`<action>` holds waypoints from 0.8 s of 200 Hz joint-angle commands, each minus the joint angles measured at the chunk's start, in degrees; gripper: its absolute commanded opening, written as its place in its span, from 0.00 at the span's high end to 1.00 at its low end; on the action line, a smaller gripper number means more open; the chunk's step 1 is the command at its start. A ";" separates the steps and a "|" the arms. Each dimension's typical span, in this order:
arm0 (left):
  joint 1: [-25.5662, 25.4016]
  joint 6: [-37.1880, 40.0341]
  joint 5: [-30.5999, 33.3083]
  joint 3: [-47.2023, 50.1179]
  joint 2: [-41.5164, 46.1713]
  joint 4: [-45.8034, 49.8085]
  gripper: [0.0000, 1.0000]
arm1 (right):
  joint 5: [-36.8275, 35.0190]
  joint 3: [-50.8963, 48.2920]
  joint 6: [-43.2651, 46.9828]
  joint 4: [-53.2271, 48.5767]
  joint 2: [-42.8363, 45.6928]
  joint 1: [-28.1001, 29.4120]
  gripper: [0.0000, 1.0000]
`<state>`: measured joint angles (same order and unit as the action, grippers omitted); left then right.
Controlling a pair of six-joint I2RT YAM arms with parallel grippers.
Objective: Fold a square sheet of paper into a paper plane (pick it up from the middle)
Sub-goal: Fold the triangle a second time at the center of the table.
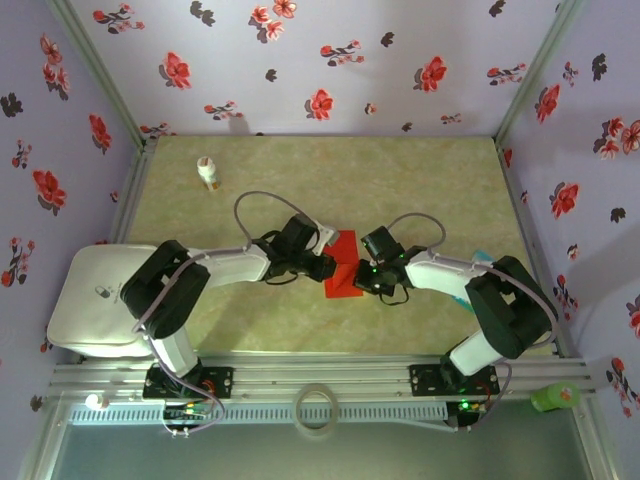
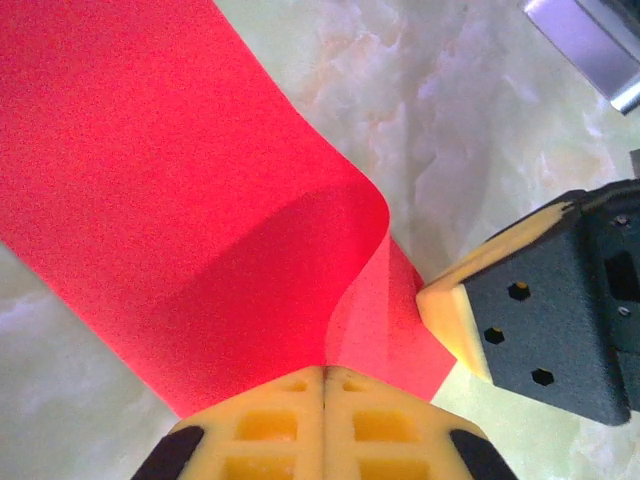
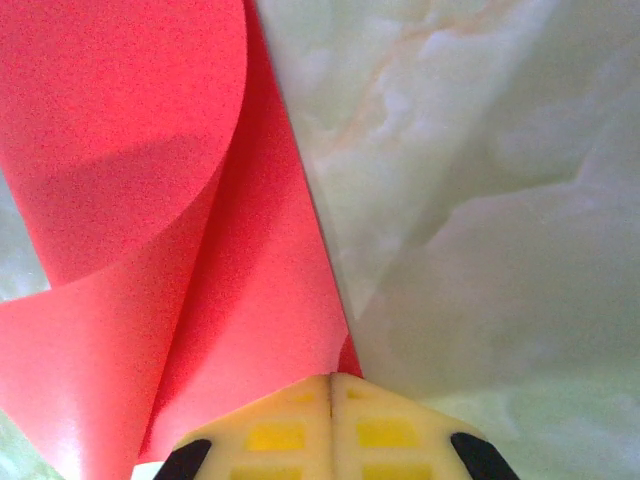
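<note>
The thin, bright red square sheet of paper (image 1: 343, 280) lies at the middle of the pale marbled bench (image 1: 420, 180), caught between the two arms; the left gripper (image 2: 323, 375) has its yellow fingers pressed together on one edge, where the paper bulges up in a soft curl; the right gripper (image 3: 332, 380), fingers likewise closed, pinches the opposite edge, the sheet rolling over beside it; a small white bottle with an orange band (image 1: 208, 172) stands upright near the bench's far-left corner, well apart.
</note>
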<state>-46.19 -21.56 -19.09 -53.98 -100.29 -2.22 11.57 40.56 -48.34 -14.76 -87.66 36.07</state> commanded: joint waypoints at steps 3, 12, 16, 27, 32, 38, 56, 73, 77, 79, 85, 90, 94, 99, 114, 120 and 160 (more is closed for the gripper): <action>0.62 0.51 0.44 -2.00 -2.04 -1.12 1.00 | -2.79 0.43 1.75 -5.68 -0.71 0.22 1.00; 0.67 0.71 0.92 -1.97 -2.27 -1.19 1.00 | -2.84 0.55 1.80 -5.67 -0.76 0.22 1.00; 0.67 0.77 1.11 -1.93 -2.28 -1.27 1.00 | -2.73 0.58 1.84 -5.65 -0.68 0.18 1.00; 0.67 1.06 1.93 -1.92 -2.36 -1.14 1.00 | -2.78 0.76 1.93 -5.75 -0.68 0.22 1.00; 0.62 1.23 2.39 -1.80 -2.42 -1.13 1.00 | -2.78 0.88 1.97 -5.72 -0.69 0.22 1.00; 0.67 1.46 2.76 -1.83 -2.45 -1.14 1.00 | -2.82 0.93 2.02 -5.70 -0.82 0.22 1.00; 0.71 2.17 4.04 -2.09 -2.63 -0.68 1.00 | -2.70 1.10 2.17 -5.70 -0.98 0.22 1.00; 0.71 2.71 4.08 -2.68 -3.30 -0.19 1.00 | -2.70 1.35 2.28 -5.83 -1.09 0.14 1.00; 0.75 2.86 4.08 -2.87 -3.47 -0.01 1.00 | -2.72 1.37 2.36 -5.95 -1.16 0.14 1.00; 0.75 2.91 4.07 -2.93 -3.57 0.10 1.00 | -2.70 1.37 2.37 -5.95 -1.19 0.14 1.00; 0.71 3.01 4.10 -3.06 -3.81 0.19 1.00 | -2.76 1.45 2.37 -5.93 -1.15 0.14 1.00; 0.75 3.07 4.09 -3.07 -3.97 0.15 1.00 | -2.70 1.50 2.37 -5.91 -1.11 0.14 1.00; 0.68 3.10 4.06 -3.15 -4.14 0.10 1.00 | -2.70 1.56 2.37 -5.81 -1.04 0.14 1.00; 0.71 3.17 4.11 -3.15 -4.43 0.11 1.00 | -2.56 1.68 2.39 -5.65 -0.96 0.14 1.00; 0.74 3.28 3.59 -3.40 -5.08 0.06 1.00 | -1.64 1.83 2.08 -4.19 -0.53 0.12 1.00; 0.73 3.37 3.38 -3.55 -5.34 0.19 1.00 | -1.18 1.96 1.81 -3.30 -0.34 0.09 0.99; 0.72 3.10 2.99 -3.33 -5.29 0.06 1.00 | 2.23 1.42 -1.05 2.94 2.15 0.14 0.97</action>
<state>-45.95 -19.57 -16.05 -56.10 -105.06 -2.33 11.66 41.54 -47.11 -16.10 -87.70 36.05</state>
